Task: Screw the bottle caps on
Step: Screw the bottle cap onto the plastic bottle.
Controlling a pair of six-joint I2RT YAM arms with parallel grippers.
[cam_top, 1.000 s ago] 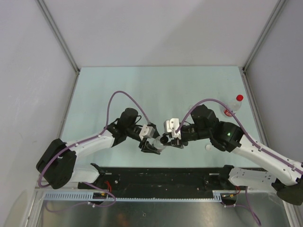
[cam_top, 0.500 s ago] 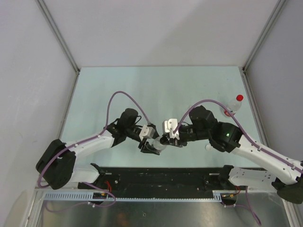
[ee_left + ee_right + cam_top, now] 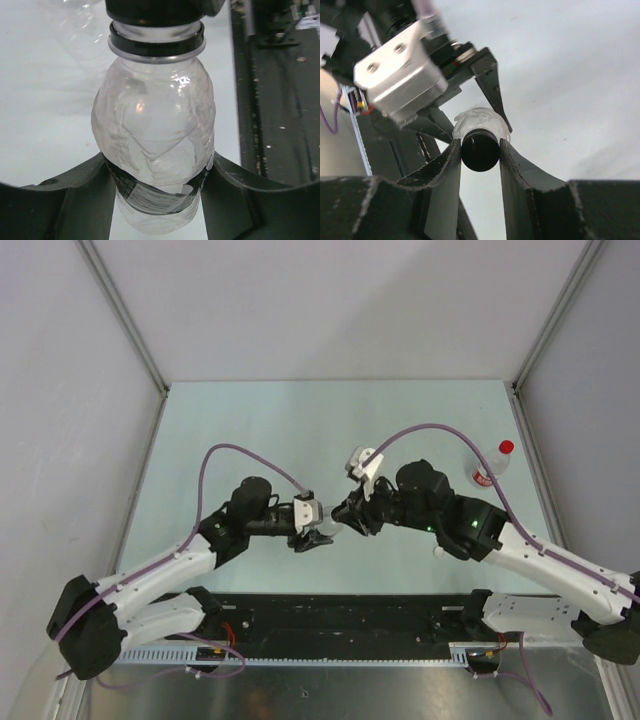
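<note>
The left pincer was closed on the clear bottle. One dark finger pressed each side of its lower body, across a dark printed band whose lettering was too small to read. The bottle's base showed whole just above the lower edge of the left wrist view. Beyond those fingertips the neck carried a black ring, and on the mouth sat the black cap, its top cut off by the upper edge of that view. Whether the cap was threaded fully home could not be told.

The right pincer faced the left one tip to tip and gripped the black cap between its two fingers, which touched the cap's sides. From the right wrist only the cap's round end and a rim of crumpled clear shoulder behind it showed. The rest of the bottle was hidden by the cap and by the left pincer's fingers just beyond it.

From above, bottle and cap were nearly lost between the two pincers, over the near part of the table.

Well off to the right pincer's outer side, past its arm, stood a second bottle with a red cap on it. Behind the right pincer, tight against its arm, a whitish cap lay half hidden. Beyond the left pincer's fingertips and off to one side, a faint clear shape on the table was too blurred to name.
</note>
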